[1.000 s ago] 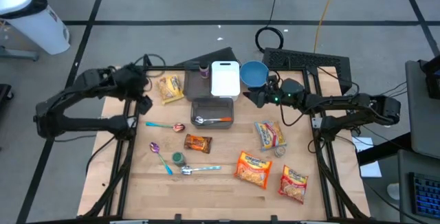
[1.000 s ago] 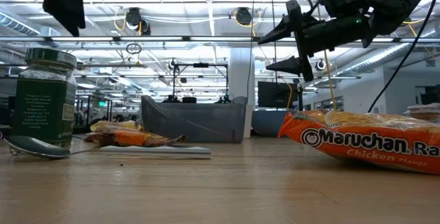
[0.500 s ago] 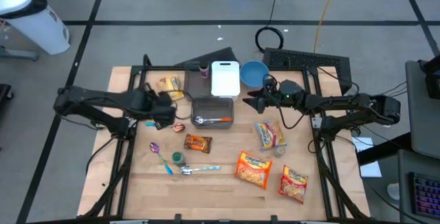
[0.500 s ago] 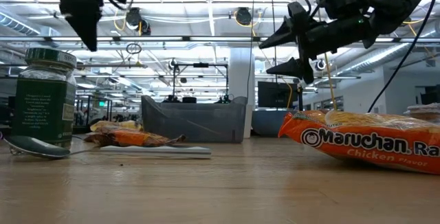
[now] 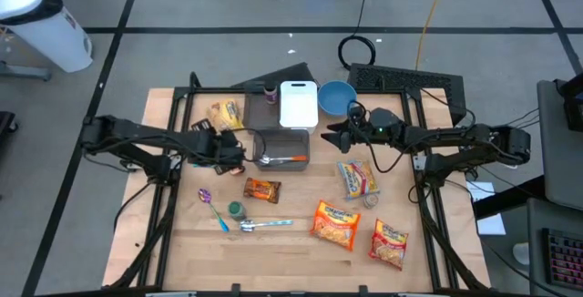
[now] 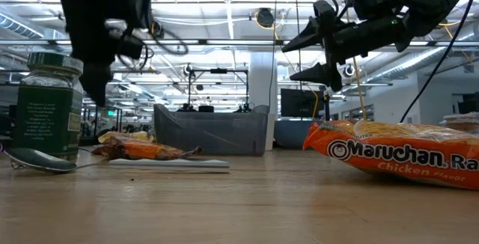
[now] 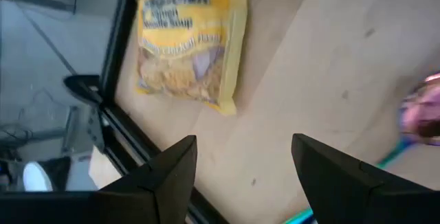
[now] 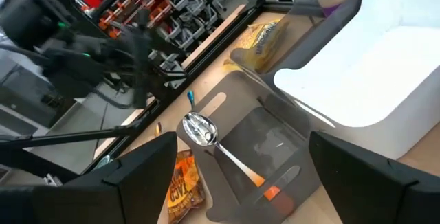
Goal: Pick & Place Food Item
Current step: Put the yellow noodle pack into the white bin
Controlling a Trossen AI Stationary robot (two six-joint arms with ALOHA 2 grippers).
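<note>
A yellow noodle packet (image 5: 226,115) (image 7: 189,45) lies flat at the far left of the table. My left gripper (image 5: 233,156) (image 7: 244,148) hangs open above the wood between that packet and the grey bin (image 5: 281,147), tipped downward and touching nothing. A brown snack packet (image 5: 261,189) lies near the table's middle. Two orange ramen packets (image 5: 337,222) (image 5: 390,242) and another packet (image 5: 358,179) lie at the right. My right gripper (image 5: 333,134) (image 6: 296,57) stays open in the air, right of the bin.
The grey bin holds a metal spoon (image 8: 206,131). A white container (image 5: 298,104), a blue bowl (image 5: 336,97) and a small bottle (image 5: 270,90) stand at the far edge. Coloured spoons (image 5: 211,204), a metal spoon (image 5: 260,225) and a green-lidded jar (image 6: 49,105) lie near left.
My left gripper has come down, rolling as it went, and now hangs beside the bin's left wall. My right gripper has kept its place. Nothing on the table has moved.
</note>
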